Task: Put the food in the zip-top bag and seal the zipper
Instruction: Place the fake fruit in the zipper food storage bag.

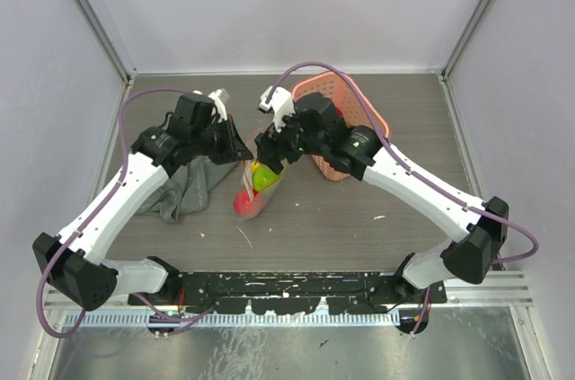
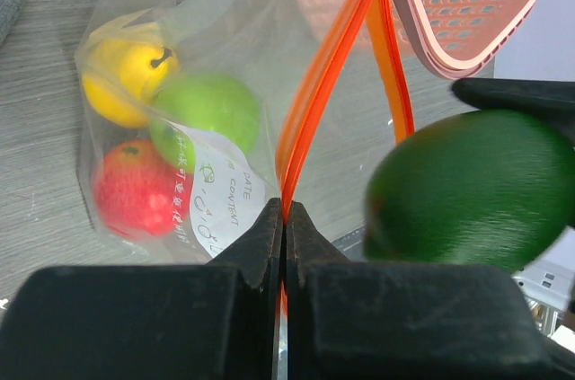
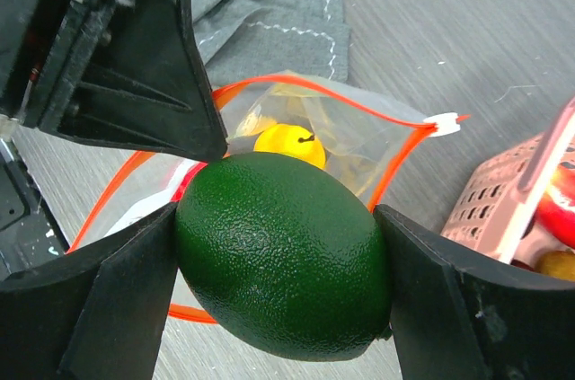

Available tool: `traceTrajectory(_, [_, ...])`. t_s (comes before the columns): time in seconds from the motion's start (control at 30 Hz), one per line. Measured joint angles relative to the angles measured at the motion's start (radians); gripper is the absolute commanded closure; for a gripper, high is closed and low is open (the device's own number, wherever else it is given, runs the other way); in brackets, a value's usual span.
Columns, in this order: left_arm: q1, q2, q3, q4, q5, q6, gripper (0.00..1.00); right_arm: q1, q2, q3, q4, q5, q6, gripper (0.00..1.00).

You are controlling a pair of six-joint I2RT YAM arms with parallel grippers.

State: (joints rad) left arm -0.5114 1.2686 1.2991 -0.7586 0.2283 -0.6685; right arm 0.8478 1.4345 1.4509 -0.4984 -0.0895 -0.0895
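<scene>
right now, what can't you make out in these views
Top view: the left gripper and right gripper cover the zip-top bag mouth.
Left wrist: green fruit blurred, cut off at right; label handwriting too small.
Right wrist: green fruit hides part of the zipper; pink basket contents cut off at right.

Dark green avocado point(image 3: 283, 254), red-orange zipper point(image 2: 323, 83), pink basket point(image 2: 467, 3), grey cloth point(image 3: 260, 12).

grey cloth point(image 1: 184, 191): crumpled, left on table point(image 1: 341, 236) | pink basket point(image 1: 359, 106): back right

Grey table point(image 1: 359, 227), pale lilac walls point(image 1: 296, 3)
</scene>
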Motion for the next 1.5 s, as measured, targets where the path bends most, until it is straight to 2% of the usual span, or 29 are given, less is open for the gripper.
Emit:
traceTrajectory(0.17, [0.000,0.000,0.000,0.000,0.000,0.000,1.00,0.003,0.042,-0.019,0.003,-0.039,-0.015,0.31])
traceTrajectory(0.5, [0.000,0.000,0.000,0.000,0.000,0.000,1.00,0.008,0.075,-0.024,-0.005,-0.098,-0.042,0.12])
traceTrajectory(0.77, [0.000,0.000,0.000,0.000,0.000,0.000,1.00,0.008,0.076,-0.024,-0.006,-0.124,-0.050,0.05])
traceTrajectory(1.13, [0.000,0.000,0.000,0.000,0.000,0.000,1.00,0.008,0.071,-0.024,-0.005,-0.085,-0.040,0.04])
traceTrajectory(1.5, [0.000,0.000,0.000,0.000,0.000,0.000,1.00,-0.006,0.009,-0.023,-0.037,0.130,0.058,0.11])
